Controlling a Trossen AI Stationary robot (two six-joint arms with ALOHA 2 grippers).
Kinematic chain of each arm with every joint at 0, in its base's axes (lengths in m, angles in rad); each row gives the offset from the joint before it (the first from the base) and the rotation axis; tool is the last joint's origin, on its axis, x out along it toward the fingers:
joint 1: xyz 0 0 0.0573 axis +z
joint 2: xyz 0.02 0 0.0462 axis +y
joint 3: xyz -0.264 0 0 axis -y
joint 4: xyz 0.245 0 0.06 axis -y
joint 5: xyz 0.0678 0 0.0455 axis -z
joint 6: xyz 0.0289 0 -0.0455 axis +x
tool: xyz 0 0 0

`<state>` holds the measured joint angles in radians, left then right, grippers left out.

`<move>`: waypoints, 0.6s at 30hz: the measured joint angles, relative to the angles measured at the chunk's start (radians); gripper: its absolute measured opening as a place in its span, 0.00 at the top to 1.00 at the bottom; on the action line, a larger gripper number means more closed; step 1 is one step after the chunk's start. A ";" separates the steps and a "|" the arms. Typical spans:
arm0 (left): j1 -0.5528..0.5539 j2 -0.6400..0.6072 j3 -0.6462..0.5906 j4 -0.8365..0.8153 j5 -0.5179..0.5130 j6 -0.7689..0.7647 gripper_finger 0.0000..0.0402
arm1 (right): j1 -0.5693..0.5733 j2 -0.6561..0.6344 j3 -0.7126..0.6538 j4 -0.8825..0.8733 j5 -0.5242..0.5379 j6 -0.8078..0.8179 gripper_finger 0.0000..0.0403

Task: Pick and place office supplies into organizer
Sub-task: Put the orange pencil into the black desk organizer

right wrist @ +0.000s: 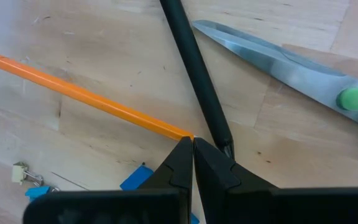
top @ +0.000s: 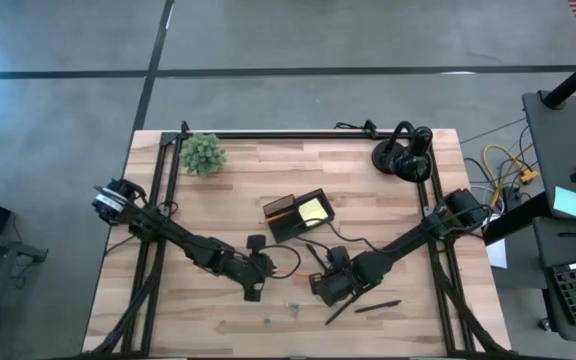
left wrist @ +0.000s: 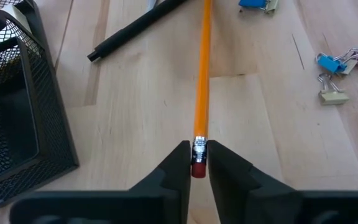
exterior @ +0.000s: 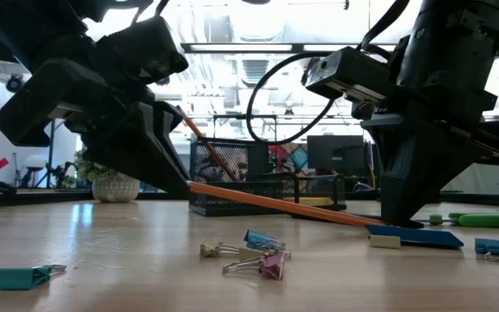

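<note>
The left tool (left wrist: pixel 199 163) pinches the eraser end of an orange pencil (left wrist: pixel 202 74) held up off the surface (top: pixel 228 190) at that end, slanting down to the right tool. The right tool (right wrist: pixel 193 155), pressed together, touches its tip beside a black pen (right wrist: pixel 194 68); the organizer (top: pixel 298 215) sits centre.

wooden table (top: pixel 218 200), organizer (top: pixel 299 214), pen (top: pixel 378 305), binder clips (exterior: pixel 248 253), plant (top: pixel 203 153)
</note>
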<state>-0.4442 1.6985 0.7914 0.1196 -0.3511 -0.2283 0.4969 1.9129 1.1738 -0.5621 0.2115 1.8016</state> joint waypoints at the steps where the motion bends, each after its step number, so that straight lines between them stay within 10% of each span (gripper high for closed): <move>1: 0.000 0.000 0.000 0.000 0.000 0.000 0.92 | 0.000 0.000 0.000 0.000 0.000 -0.003 0.98; 18: -0.002 -0.072 0.096 -0.270 -0.023 -0.001 0.98 | 0.052 -0.034 0.055 -0.070 0.190 0.033 0.98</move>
<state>-0.4461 1.6266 0.8872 -0.1502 -0.3742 -0.2295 0.5492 1.8790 1.2284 -0.6323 0.4013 1.8341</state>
